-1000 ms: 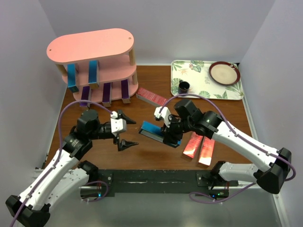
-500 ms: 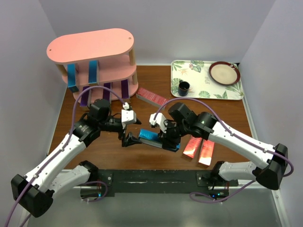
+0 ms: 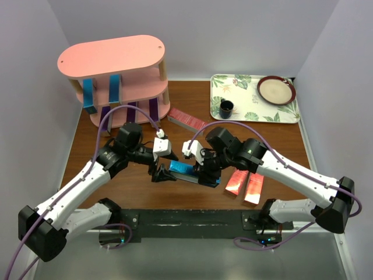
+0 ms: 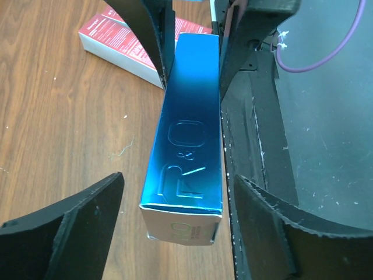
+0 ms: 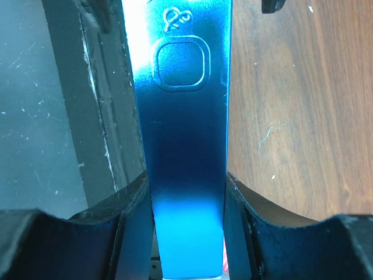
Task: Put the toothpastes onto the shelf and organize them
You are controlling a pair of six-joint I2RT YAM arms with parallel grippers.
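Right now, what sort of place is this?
Likely a robot test cell, staged as shelf stocking: plain pale walls box in a wooden table, two robot arms are bolted at its edge, and a pink shelf holds toothpaste cartons.

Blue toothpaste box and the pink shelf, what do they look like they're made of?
Blue toothpaste box: likely thin cardboard with a glossy metallic foil finish; it shows creased edges, an embossed logo and bright glare. Shelf: boards look like matte pink-painted wood or fibreboard, with no shine visible; its posts look like pale bare wood.
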